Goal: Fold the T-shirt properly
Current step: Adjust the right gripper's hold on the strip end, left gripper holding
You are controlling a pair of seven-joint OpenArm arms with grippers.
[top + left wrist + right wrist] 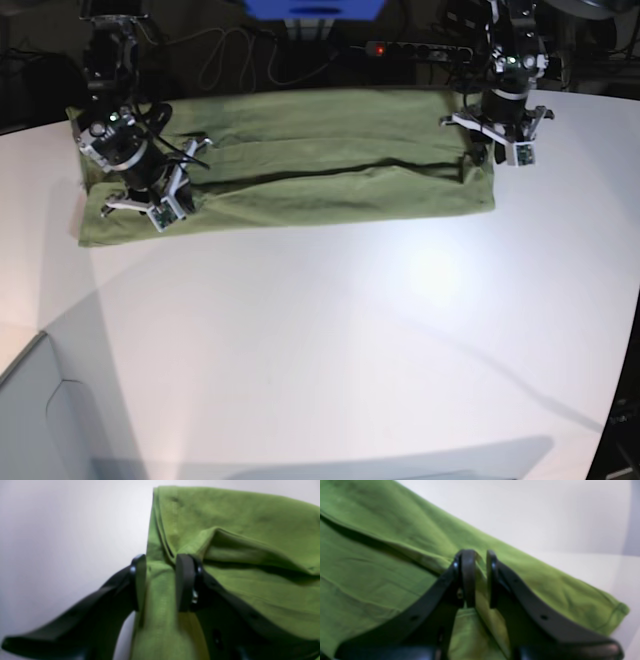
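Note:
The green T-shirt (320, 180) lies as a long folded band across the far part of the white table (330, 330). At the band's end on the right of the base view, my left gripper (495, 150) has its fingers apart. In the left wrist view a raised fold of the T-shirt (250, 530) lies at and beyond the right-hand finger of the left gripper (161, 560). My right gripper (160, 205) is at the other end of the band. In the right wrist view the right gripper (478, 555) pinches a ridge of the T-shirt (370, 567) between nearly closed fingers.
A power strip (420, 48) with a red light, cables and a blue object (315, 8) sit behind the table's far edge. The table's near left corner drops off (40, 340).

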